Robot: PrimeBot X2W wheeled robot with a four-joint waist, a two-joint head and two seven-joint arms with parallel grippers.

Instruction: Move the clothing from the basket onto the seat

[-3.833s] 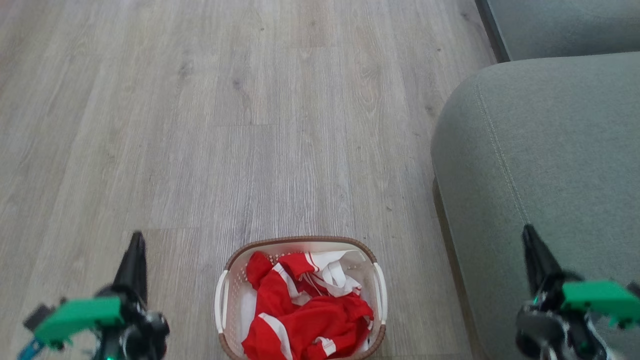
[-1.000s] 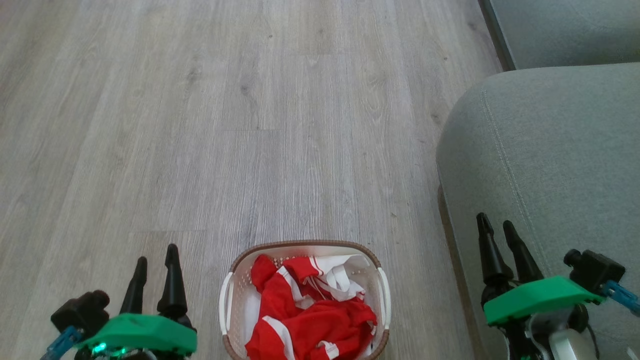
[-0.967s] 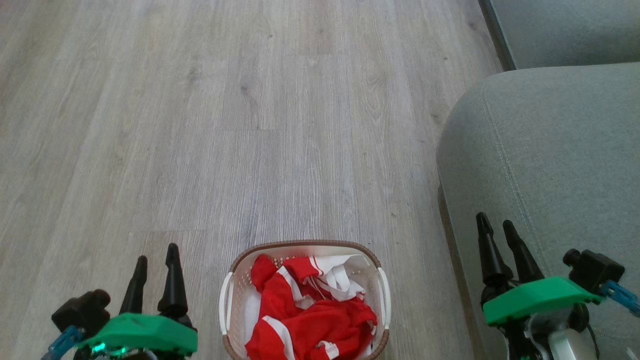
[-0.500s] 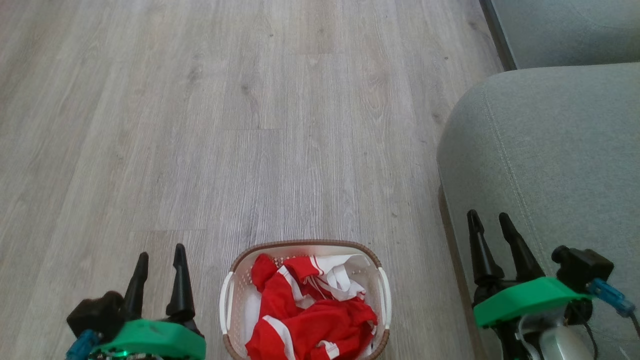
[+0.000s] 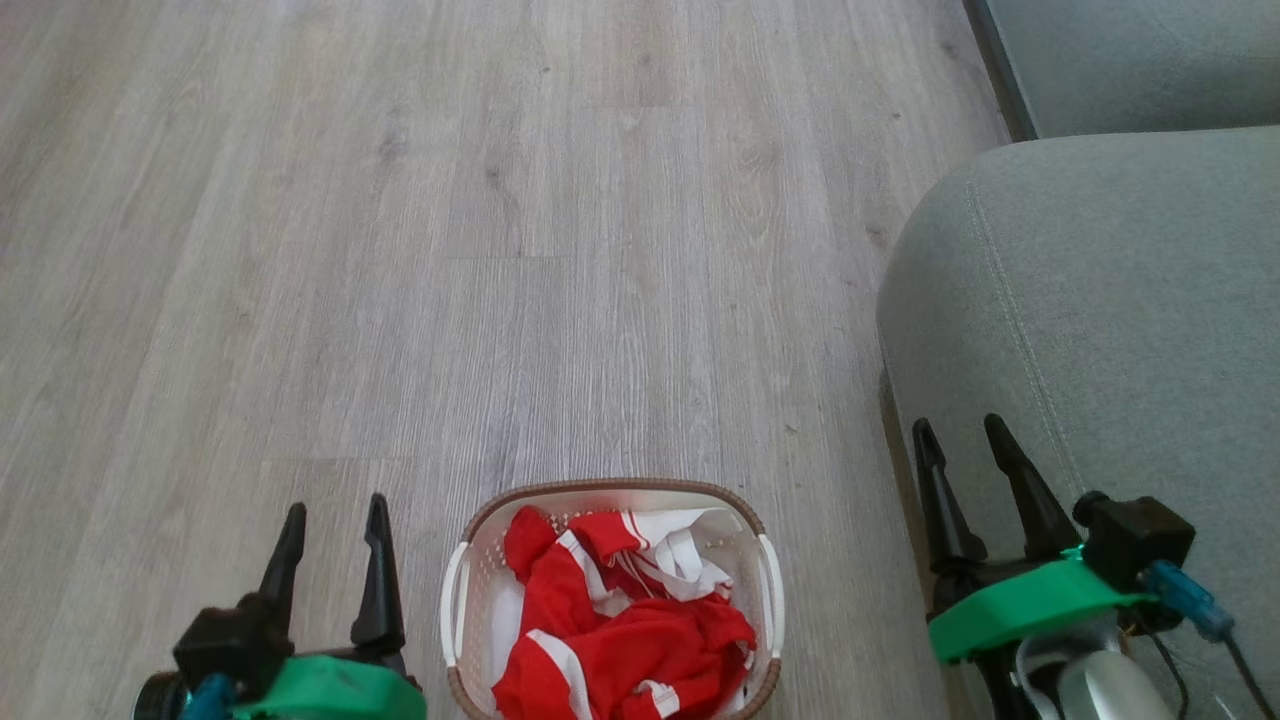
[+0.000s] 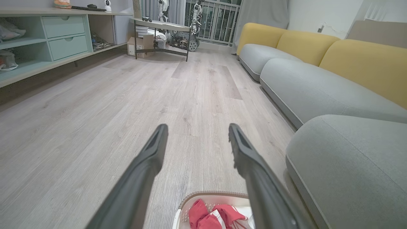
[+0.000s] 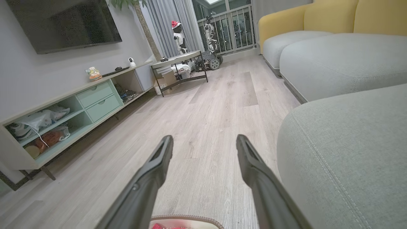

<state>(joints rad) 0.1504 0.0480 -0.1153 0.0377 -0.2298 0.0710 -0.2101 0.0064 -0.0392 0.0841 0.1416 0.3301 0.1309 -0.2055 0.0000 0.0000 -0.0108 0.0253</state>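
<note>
Sitting crumpled in the oval, perforated basket [image 5: 610, 487], the soft red-and-white clothing [image 5: 620, 620] is cut off at the head view's bottom edge. The left gripper [image 5: 337, 505] and right gripper [image 5: 956, 423] hold nothing. Their tapered dark fingers are spread wider than a second ago, and both have edged nearer the basket. The grey-green fabric seat [image 5: 1120, 300], seam-stitched, lies to the right.

Home living room; yellow-backed sofa [image 6: 305, 43], wall-mounted television [image 7: 63, 24], low media shelf [image 7: 95, 97], wood-look floor [image 5: 500, 250]
</note>
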